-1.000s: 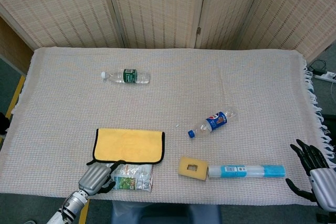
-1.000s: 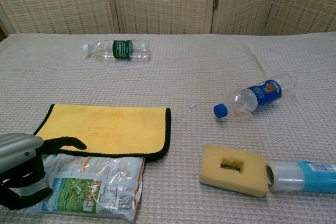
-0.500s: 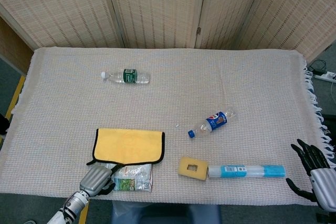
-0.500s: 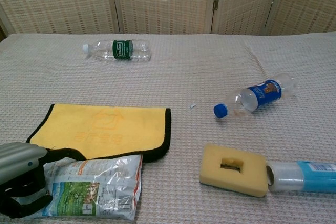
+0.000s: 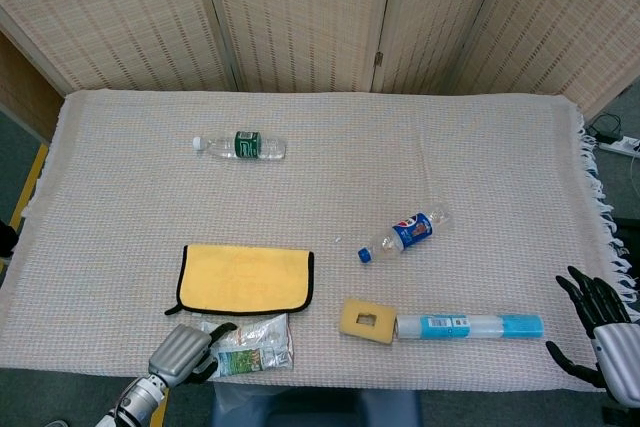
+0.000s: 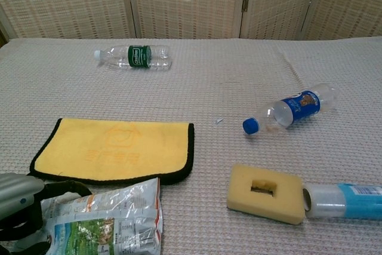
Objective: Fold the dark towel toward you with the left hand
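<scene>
The towel lies flat near the table's front left, folded into a yellow rectangle with a dark border. My left hand sits at the near edge just in front of the towel's left corner, apart from it. Its fingers are loosely spread and rest on the left end of a crumpled snack bag. My right hand hangs off the table's near right corner with its fingers apart and nothing in them.
A green-label bottle lies at the back left and a blue-label bottle in the middle. A yellow sponge and a clear blue tube lie near the front right.
My left hand has drawn back from the towel's near edge toward the table's front. The snack bag has slid and tilted with it. The right hand has not moved.
</scene>
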Motion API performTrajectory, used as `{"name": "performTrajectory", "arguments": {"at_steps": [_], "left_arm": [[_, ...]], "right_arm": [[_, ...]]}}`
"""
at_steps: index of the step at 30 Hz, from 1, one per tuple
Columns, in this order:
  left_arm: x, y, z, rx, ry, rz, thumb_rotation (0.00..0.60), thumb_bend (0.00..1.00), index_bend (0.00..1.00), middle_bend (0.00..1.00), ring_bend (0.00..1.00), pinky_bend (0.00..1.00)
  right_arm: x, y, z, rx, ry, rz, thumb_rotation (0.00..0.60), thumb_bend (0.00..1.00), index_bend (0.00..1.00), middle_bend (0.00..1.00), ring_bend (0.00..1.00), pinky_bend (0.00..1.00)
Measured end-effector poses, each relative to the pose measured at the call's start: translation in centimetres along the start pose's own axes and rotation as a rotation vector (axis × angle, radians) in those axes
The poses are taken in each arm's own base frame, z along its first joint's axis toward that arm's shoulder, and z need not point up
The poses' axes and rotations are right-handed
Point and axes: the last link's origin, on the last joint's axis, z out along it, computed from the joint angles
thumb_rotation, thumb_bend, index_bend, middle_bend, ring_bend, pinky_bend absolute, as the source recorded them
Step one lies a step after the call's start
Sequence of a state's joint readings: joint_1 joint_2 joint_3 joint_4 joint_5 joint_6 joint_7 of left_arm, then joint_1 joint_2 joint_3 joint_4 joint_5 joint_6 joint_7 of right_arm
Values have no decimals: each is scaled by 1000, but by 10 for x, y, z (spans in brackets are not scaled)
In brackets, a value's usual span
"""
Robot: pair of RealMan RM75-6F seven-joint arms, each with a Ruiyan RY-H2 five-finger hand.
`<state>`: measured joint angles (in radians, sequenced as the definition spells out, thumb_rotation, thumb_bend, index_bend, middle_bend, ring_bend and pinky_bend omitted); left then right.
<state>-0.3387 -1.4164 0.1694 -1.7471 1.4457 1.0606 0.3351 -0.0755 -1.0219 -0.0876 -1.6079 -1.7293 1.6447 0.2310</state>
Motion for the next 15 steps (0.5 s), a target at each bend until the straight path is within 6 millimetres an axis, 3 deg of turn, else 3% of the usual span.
{"name": "performTrajectory", "arguments": {"at_steps": [15], "left_arm": [[1, 1, -6, -28, -4, -38, 600, 445, 207, 1000, 1000, 1000]], "right_arm": [[0, 1, 1, -8, 6, -2, 600, 348, 0, 0, 0, 0]]}}
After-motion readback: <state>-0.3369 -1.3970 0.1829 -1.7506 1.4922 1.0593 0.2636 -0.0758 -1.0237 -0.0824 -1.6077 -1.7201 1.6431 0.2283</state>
